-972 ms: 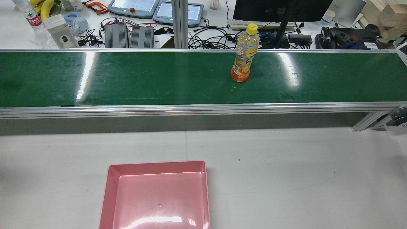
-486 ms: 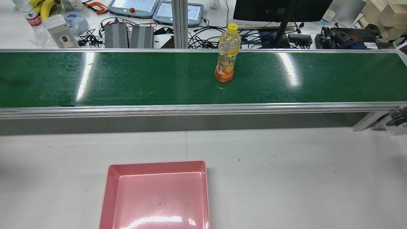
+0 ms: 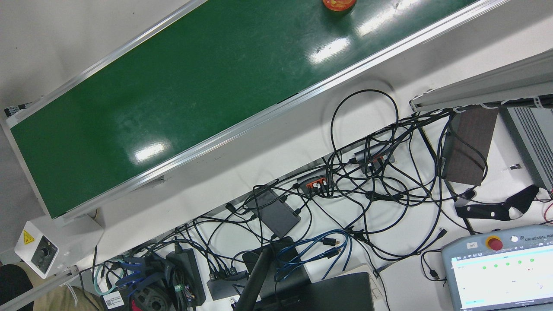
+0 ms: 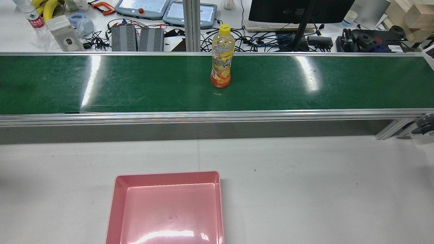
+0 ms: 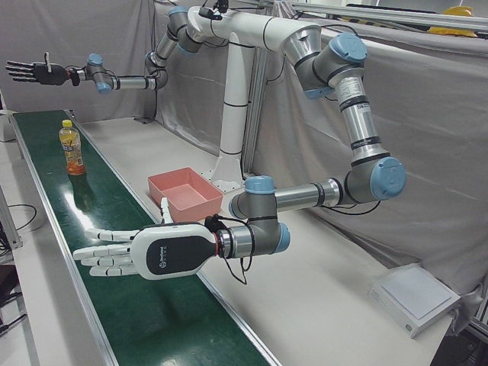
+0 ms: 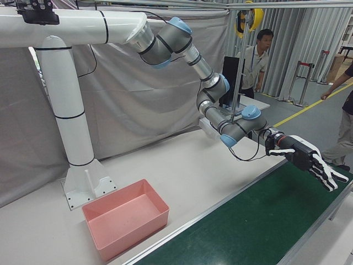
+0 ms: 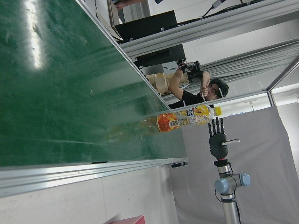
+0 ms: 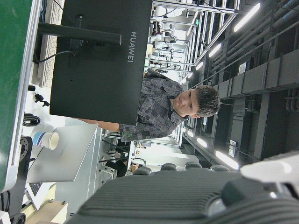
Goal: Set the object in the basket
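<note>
Bottle of orange drink (image 4: 222, 56), clear plastic with a yellow cap and an orange base, stands upright on the long green conveyor belt (image 4: 135, 84), near the belt's middle in the rear view and toward its far rail. The shallow pink rectangular plastic basket (image 4: 117, 203) sits empty on the white table (image 4: 305, 186). From the basket, the bottle lies at about 12 o'clock, a touch toward 1, well apart and across the belt's near rail.

In the left-front view the left hand (image 5: 133, 255), white-cased with pale fingers, hovers flat over the near end of the belt. Its fingers are spread and straight and hold nothing, and the bottle (image 5: 71, 149) stands well apart at about 11 o'clock from it. The right hand (image 5: 30, 72), dark, hangs high beyond the bottle at the belt's far end, fingers splayed and empty. In the right-front view the right hand (image 6: 309, 160) reaches out over the belt, its fingers apart.
</note>
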`<state>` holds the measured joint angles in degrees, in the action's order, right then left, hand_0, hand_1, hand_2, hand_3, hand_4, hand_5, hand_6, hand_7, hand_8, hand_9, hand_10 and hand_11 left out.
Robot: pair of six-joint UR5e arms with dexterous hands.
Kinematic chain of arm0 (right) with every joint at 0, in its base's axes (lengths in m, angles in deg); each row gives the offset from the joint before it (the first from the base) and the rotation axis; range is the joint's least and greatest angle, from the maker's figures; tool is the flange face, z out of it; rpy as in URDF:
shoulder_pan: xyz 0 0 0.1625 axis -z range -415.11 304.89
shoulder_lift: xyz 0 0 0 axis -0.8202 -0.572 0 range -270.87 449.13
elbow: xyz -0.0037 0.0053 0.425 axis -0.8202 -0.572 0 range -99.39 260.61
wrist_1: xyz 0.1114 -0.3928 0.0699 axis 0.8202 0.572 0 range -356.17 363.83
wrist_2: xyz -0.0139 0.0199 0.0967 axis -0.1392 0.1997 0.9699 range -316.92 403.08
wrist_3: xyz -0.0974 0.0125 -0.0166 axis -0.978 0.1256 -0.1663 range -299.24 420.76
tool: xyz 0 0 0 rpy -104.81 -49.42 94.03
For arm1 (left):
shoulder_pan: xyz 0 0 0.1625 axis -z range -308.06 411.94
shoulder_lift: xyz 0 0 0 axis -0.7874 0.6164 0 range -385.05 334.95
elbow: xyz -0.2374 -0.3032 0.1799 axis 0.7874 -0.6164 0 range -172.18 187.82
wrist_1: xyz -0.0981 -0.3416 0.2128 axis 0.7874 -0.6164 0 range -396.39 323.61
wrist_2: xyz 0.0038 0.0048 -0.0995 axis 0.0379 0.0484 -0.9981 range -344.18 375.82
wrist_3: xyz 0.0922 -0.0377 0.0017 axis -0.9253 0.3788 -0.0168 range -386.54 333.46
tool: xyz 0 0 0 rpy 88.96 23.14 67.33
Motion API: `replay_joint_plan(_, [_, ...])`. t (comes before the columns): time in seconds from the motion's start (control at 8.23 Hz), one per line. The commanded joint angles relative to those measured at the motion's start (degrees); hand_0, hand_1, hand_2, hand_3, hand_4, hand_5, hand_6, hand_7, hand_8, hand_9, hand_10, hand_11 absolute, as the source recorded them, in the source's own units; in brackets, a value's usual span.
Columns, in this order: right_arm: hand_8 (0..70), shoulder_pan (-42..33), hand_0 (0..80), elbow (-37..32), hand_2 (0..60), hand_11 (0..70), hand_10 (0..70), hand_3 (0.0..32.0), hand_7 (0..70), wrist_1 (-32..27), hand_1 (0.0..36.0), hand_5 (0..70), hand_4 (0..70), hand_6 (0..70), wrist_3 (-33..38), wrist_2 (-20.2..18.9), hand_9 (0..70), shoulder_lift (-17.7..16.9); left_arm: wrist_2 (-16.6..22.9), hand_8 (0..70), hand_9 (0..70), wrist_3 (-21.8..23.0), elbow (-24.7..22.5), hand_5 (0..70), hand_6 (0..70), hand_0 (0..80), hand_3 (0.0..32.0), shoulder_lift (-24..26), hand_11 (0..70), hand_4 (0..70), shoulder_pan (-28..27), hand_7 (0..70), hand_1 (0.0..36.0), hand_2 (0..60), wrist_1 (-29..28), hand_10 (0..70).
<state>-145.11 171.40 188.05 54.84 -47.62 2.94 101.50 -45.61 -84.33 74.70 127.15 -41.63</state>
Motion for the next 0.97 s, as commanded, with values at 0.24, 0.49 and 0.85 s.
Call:
replay_joint_plan(0.24, [0.0, 0.00, 0.0, -0.09, 0.0, 0.0, 0.0, 0.0, 0.0, 0.00, 0.0, 0.0, 0.0, 0.0, -0.06, 0.00, 0.0, -0.04, 0.01, 6.7, 11.0, 0.00, 0.56, 14.8, 0.0, 48.7, 0.0, 0.36, 12.6, 17.2, -0.32, 0.0, 7.0, 0.0, 0.32, 8.0])
replay_joint_plan(0.49, [0.0, 0.00, 0.0, -0.09, 0.0, 0.0, 0.0, 0.0, 0.0, 0.00, 0.0, 0.0, 0.0, 0.0, -0.06, 0.00, 0.0, 0.05, 0.01, 4.6, 8.4, -0.17, 1.00, 15.8, 0.0, 48.4, 0.0, 2.11, 12.6, 15.4, -0.59, 0.0, 8.8, 0.0, 0.58, 7.9])
replay_joint_plan(0.85, [0.0, 0.00, 0.0, -0.09, 0.0, 0.0, 0.0, 0.0, 0.0, 0.00, 0.0, 0.0, 0.0, 0.0, -0.06, 0.00, 0.0, -0.04, 0.01, 5.0, 8.6, -0.26, 1.97, 14.3, 0.0, 48.3, 0.0, 5.81, 11.0, 13.9, -0.85, 0.0, 8.9, 0.0, 0.58, 6.8])
